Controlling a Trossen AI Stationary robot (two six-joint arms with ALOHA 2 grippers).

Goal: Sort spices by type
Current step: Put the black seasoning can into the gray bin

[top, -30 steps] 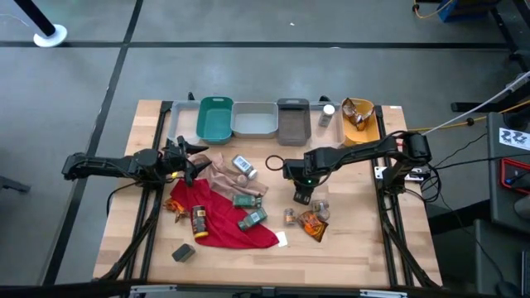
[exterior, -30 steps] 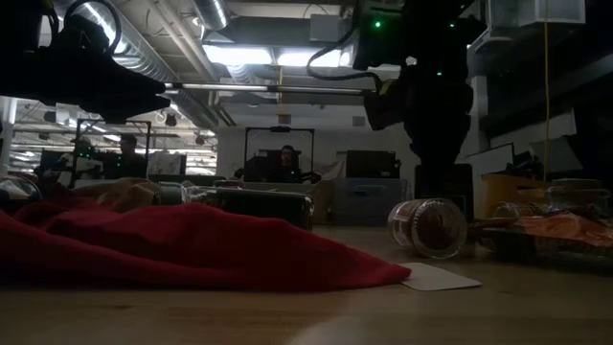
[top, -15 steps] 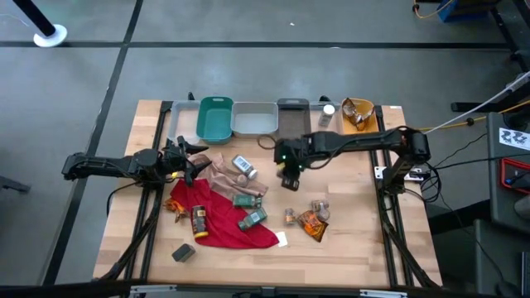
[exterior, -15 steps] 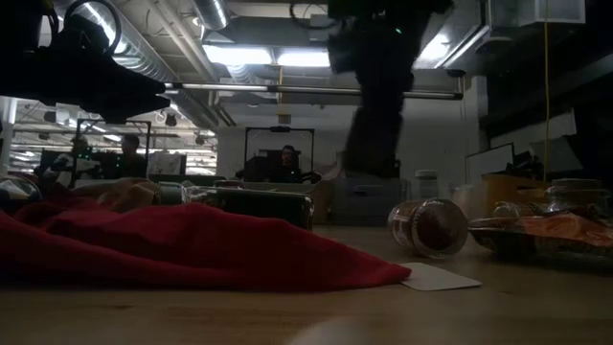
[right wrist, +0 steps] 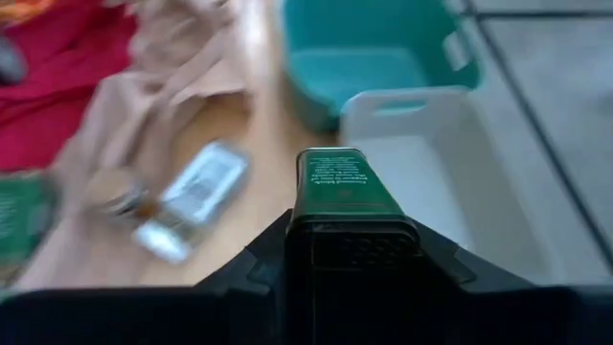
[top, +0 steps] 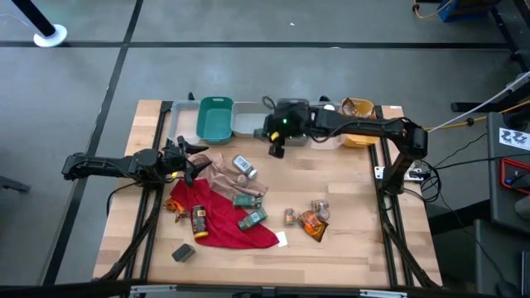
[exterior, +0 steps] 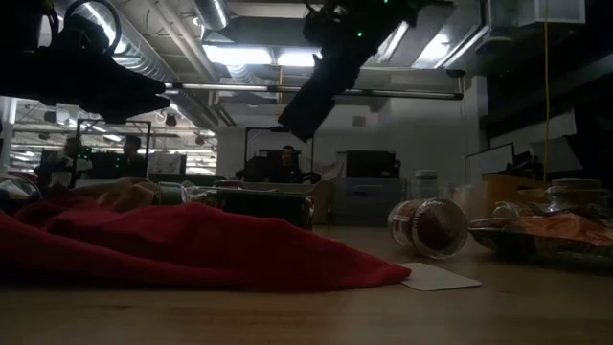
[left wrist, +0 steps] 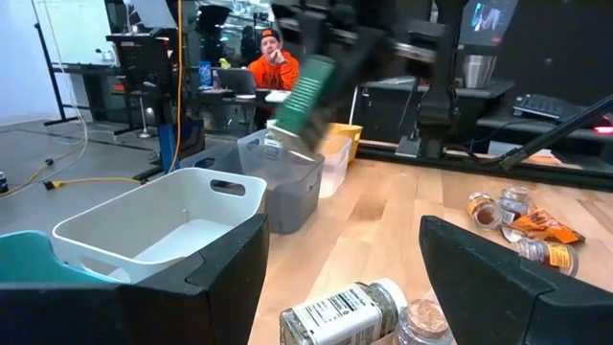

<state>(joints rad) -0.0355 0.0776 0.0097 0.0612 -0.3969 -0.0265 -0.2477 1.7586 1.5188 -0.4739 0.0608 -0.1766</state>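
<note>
From above, the right gripper (top: 276, 147) is hanging just in front of the row of bins, between the white bin (top: 254, 121) and the grey bin (top: 292, 121), while the left gripper (top: 184, 157) is waiting over the tan cloth (top: 222, 175) at the table's left. At table height, the right arm is showing only as a dark slanted shape overhead, and a brown jar (exterior: 428, 227) is lying on its side near an orange-brown packet (exterior: 551, 230), both yet to be sorted. Past the left arm's own spread, empty fingers (left wrist: 498, 278), a green spice box (left wrist: 305, 94) is hanging tilted above the bins, with a white-capped jar (left wrist: 347, 309) lying close below. Through the right wrist camera, the claw is clamped on that green box (right wrist: 337, 185), which is sticking far out beyond the fingers, near the white bin (right wrist: 421, 153) and the teal bin (right wrist: 383, 53). Held by one end and tilted, the box is probably at risk of pivoting or slipping; letting go over a bin's edge could drop it into the wrong bin or onto the table.
</note>
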